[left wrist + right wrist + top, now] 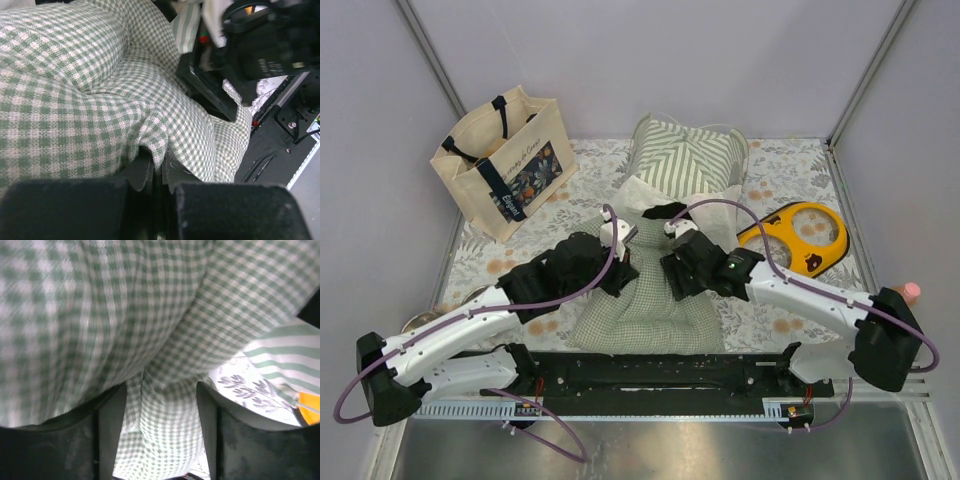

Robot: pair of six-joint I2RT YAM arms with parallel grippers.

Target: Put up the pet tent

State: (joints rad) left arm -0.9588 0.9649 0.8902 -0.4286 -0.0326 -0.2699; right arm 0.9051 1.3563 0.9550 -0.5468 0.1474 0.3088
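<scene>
The pet tent lies collapsed at the back middle of the table, green-and-white striped; neither gripper touches it. Its stripes show in the left wrist view and in the right wrist view. In front of it lies the green checked cushion. My left gripper is just left of the cushion's middle, its jaws shut on a fold of the checked cloth. My right gripper is just right of the middle, its fingers opening over the cushion.
A beige tote bag stands at the back left. A yellow and orange flat item with round openings lies right of the cushion. A floral cloth covers the table. A black rail runs along the near edge.
</scene>
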